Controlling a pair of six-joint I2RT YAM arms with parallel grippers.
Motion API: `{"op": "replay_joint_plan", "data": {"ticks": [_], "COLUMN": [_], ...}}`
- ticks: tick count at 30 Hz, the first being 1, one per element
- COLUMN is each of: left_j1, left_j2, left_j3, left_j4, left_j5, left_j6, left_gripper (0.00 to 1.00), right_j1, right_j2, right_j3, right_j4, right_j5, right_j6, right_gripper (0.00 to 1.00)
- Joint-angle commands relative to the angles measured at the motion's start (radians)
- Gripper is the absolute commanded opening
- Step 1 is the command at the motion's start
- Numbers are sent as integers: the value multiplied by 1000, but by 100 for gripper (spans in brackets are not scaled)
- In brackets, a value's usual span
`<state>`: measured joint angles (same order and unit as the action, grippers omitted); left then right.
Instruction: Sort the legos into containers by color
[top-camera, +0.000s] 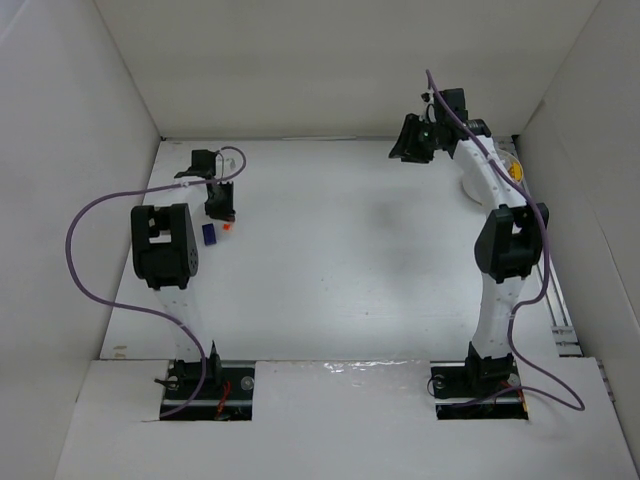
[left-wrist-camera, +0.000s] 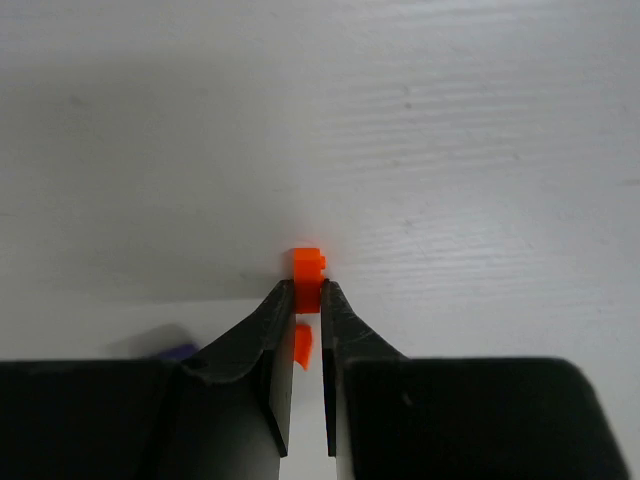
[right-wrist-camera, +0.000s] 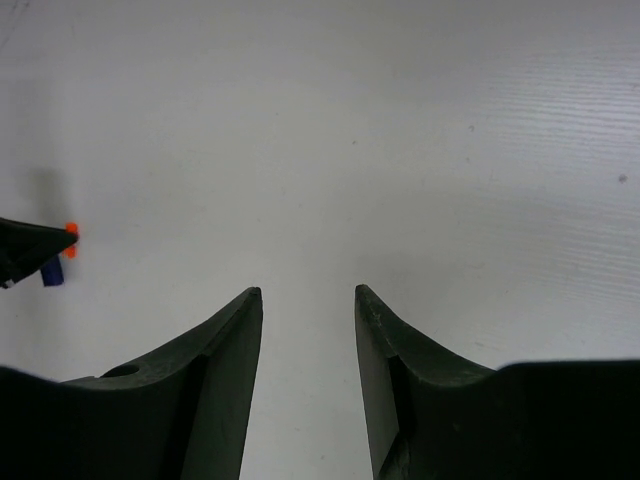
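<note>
My left gripper (left-wrist-camera: 308, 287) is shut on a small orange lego (left-wrist-camera: 308, 270), which sticks out past the fingertips just above the table. A second orange lego (left-wrist-camera: 302, 345) lies below, between the fingers, and shows in the top view (top-camera: 227, 227). A dark blue lego (top-camera: 209, 234) lies next to the left gripper (top-camera: 220, 205); its edge shows in the left wrist view (left-wrist-camera: 175, 350). My right gripper (right-wrist-camera: 308, 292) is open, empty and raised at the back, just right (top-camera: 408, 140) of the middle. The white cup (top-camera: 472, 186) stands behind the right arm with a yellow lego (top-camera: 515, 170) in it.
White walls enclose the table on three sides. The right arm (top-camera: 505, 250) covers most of the cup. A purple cable (top-camera: 85, 215) loops to the left of the left arm. In the right wrist view the left gripper's tip (right-wrist-camera: 30, 248) shows far off at the left.
</note>
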<state>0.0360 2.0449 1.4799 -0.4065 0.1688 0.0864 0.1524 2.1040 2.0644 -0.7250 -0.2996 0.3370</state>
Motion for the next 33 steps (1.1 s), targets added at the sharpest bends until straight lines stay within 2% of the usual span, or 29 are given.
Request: {"op": "replay_joint_plan", "data": {"ticks": [1,3,4,5,6,9,13,17,21,33], "left_j1": [-2,7,7,7,7,7,-30,-41,-84,-149], "left_j2": [-174,-270,-319,-409,-446,-558,-600,-623,-647,-667], "left_j3": [-72,-154,-182,-206,-225,-276,-253,-237,-228,-216], "left_j4": [23,96,119,141,173,242,242,212,164,81], "left_j5": [171,323,383,443,547,673,843,896,887,844], "left_j6": [32,71,85,98,110,87,61,73,122,223], "left_gripper": [0,0,0,0,0,0,0,0,0,0], "right_j1": [12,12,12,12,12,45,151,222,243,372], "right_j2": [-68,-97,-113,-139,-151,-200,-263,-305,-295,-194], "right_j3": [-48,-93,-137,-162,-183,-269,-351,-371,-359,-194], "right_j4": [38,68,81,97,128,185,295,334,352,279], "right_j5": [-114,-185,-267,-312,-353,-478,-550,-550,-541,-418], "right_j6": [40,62,75,111,131,215,315,365,422,461], "right_gripper": [48,48,48,48,48,48,49,49,49,49]}}
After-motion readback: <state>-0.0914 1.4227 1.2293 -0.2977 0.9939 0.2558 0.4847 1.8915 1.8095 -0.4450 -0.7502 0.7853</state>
